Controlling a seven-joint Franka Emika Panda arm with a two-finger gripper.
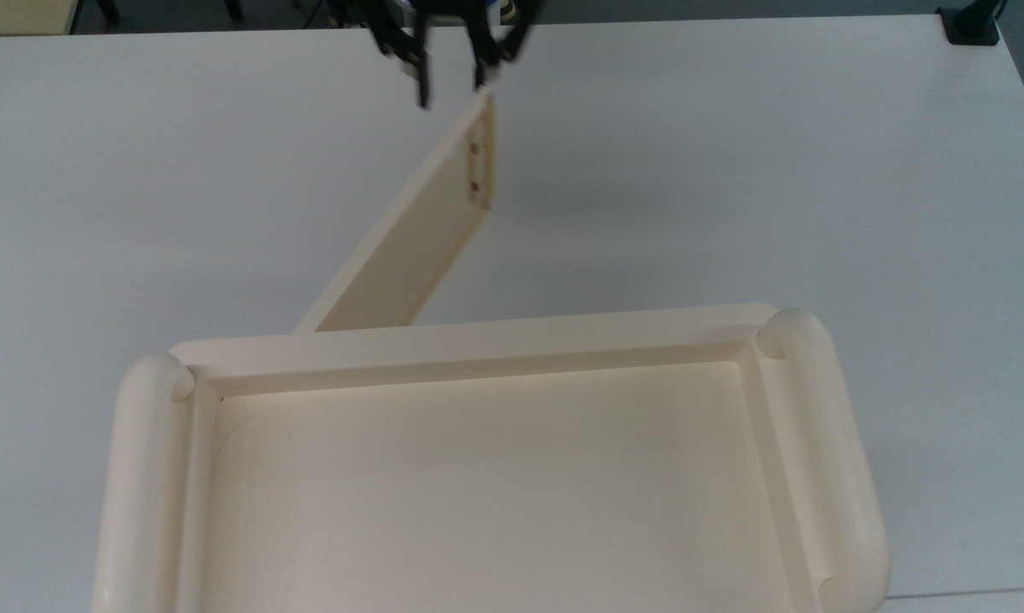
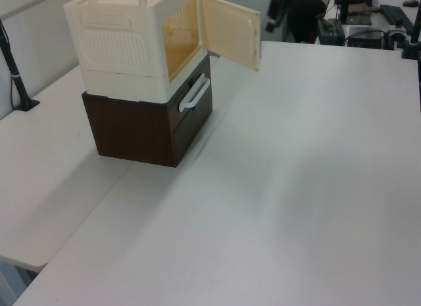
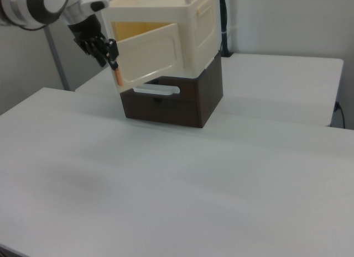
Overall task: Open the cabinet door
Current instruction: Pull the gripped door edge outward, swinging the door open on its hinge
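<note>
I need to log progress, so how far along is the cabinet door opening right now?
Mostly done: the cabinet door stands swung well out from the cabinet, showing its yellowish inside. In hand: the end effector, fingers apart, sits at the door's free edge by the orange tab. Left: at most a little more swing, then backing away.

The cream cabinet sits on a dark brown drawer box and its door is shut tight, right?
Not quite. The cabinet door is swung wide open, as the left view shows. The cabinet does sit on the dark brown drawer box.
</note>
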